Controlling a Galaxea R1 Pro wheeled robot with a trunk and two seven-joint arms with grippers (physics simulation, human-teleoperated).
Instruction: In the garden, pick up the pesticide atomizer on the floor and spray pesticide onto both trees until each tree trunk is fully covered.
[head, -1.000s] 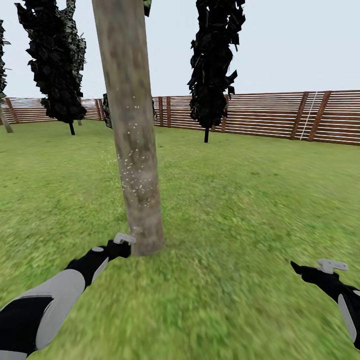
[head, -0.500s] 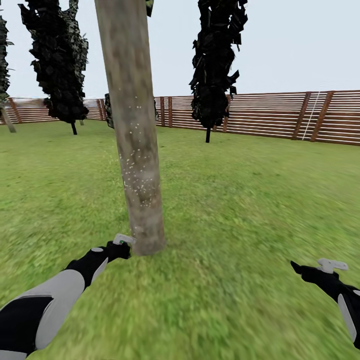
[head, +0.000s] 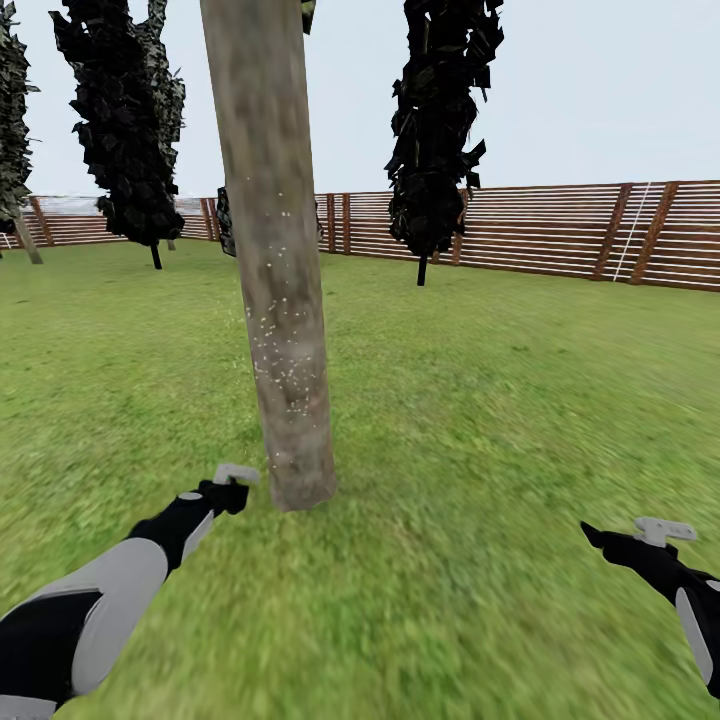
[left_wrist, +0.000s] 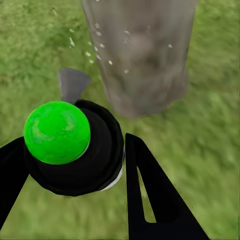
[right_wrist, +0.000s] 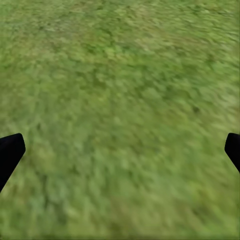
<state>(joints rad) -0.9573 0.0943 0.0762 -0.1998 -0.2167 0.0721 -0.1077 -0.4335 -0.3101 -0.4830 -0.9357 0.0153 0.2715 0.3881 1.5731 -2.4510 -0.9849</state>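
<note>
Left tool (left_wrist: 75, 175) gripping pesticide atomizer (left_wrist: 75, 150) beside tree trunk (head: 280, 300), right tool (right_wrist: 120, 150) spread wide

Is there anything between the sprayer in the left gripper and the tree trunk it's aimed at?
Nothing visible. The pesticide atomizer in the left gripper faces the speckled tree trunk across open grass.

atomizer (left_wrist: 75, 150) held, near speckled trunk (head: 280, 300)

A fenced garden, apparently: lawn (head: 480, 400), slatted wooden fence (head: 560, 232), trees (head: 440, 130) under open sky.
</note>
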